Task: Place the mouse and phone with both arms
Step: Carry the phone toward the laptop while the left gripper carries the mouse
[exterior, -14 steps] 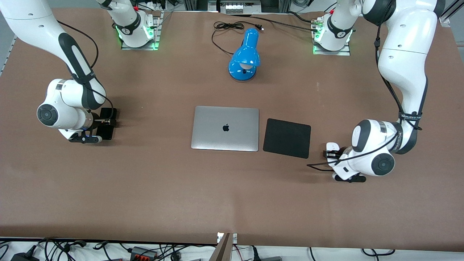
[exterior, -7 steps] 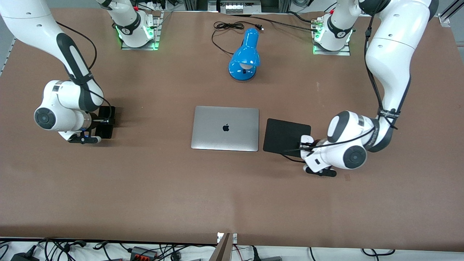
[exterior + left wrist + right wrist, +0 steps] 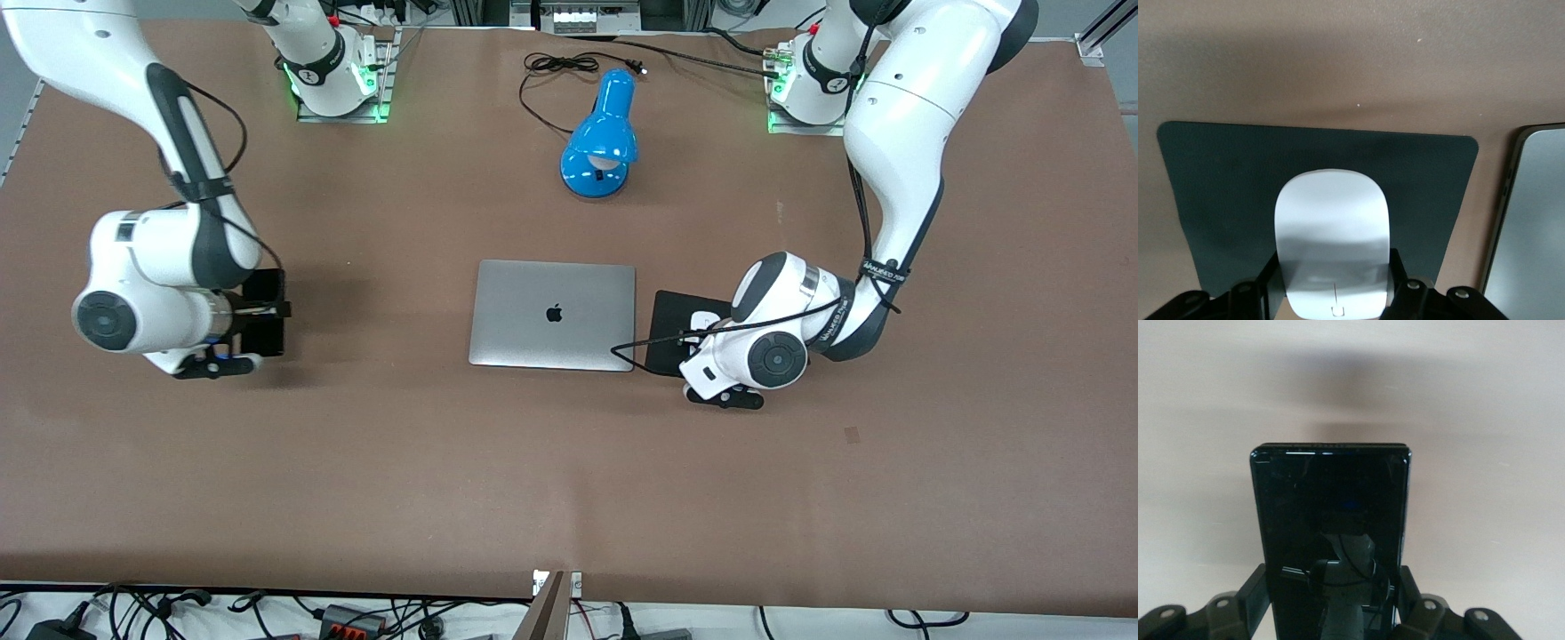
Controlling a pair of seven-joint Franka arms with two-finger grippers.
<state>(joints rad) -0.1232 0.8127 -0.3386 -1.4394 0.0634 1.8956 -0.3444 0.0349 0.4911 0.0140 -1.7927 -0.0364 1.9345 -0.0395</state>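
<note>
Brown table [image 3: 444,462], both arms carrying their loads.

Closed laptop [image 3: 552,315] lies beside the mouse pad [image 3: 667,329], over which the left gripper [image 3: 1335,280] hangs clamped on the mouse [image 3: 1332,240]. Toward the right arm's end, the right gripper [image 3: 1331,600] grips the phone [image 3: 1331,533] above bare table; the wrist views show both grips.

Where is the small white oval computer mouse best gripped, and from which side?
Across its two long side edges, from above, as the left gripper holds it now over the black mouse pad. The small white oval computer mouse has a low, domed top that gives no hold; its narrow width fits between the fingers.
</note>
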